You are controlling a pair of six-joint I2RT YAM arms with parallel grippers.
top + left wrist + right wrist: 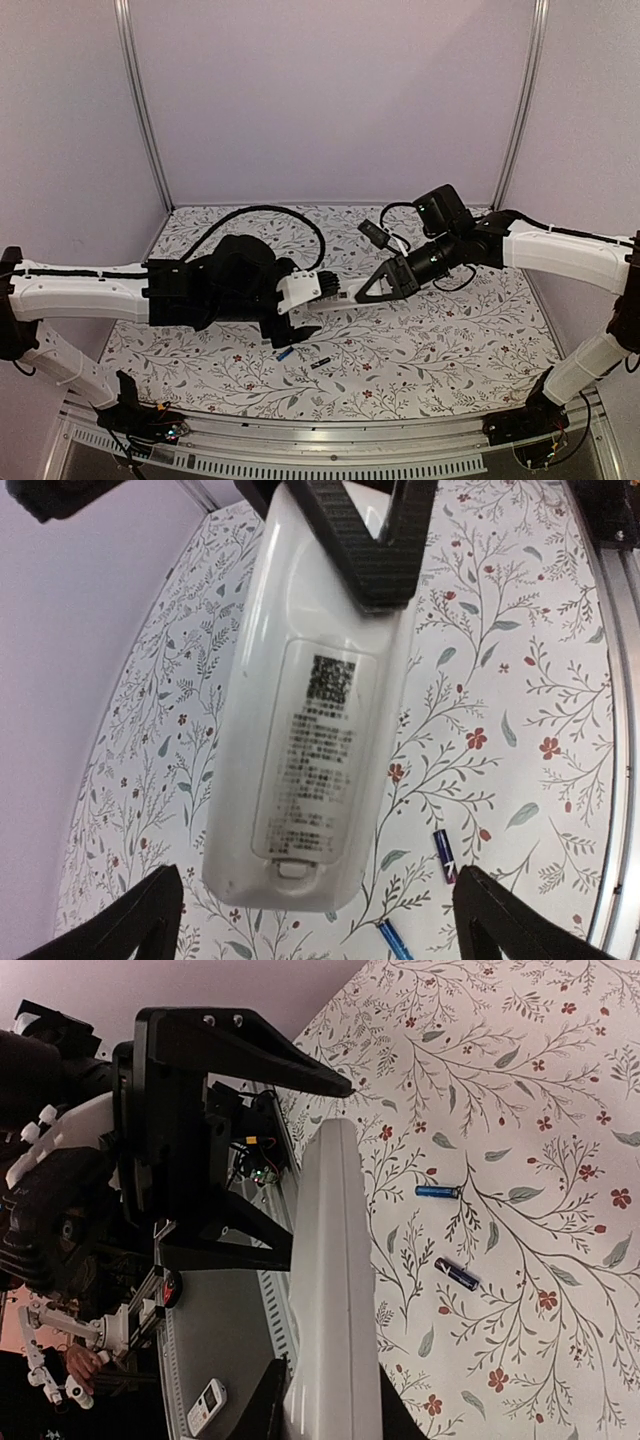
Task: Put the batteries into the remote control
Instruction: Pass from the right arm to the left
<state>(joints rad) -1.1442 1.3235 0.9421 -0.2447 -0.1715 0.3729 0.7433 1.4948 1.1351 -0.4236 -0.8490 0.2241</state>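
The white remote control (335, 303) hangs in the air above the floral table, with my right gripper (368, 291) shut on one end. In the left wrist view its back face (315, 730) shows a printed label and a closed cover with a small latch. My left gripper (320, 930) is open, its fingers (130, 920) set wide on either side of the remote's free end without touching it. Two batteries lie on the table below: a bright blue one (285, 353) and a dark one (320, 362). The right wrist view shows the remote (335, 1290) edge-on.
The metal rail (330, 440) runs along the table's near edge. A black cable (285, 213) loops over the back of the table. Beyond the table edge, a second small remote (207, 1405) lies on a lower surface. Walls close in the left, back and right.
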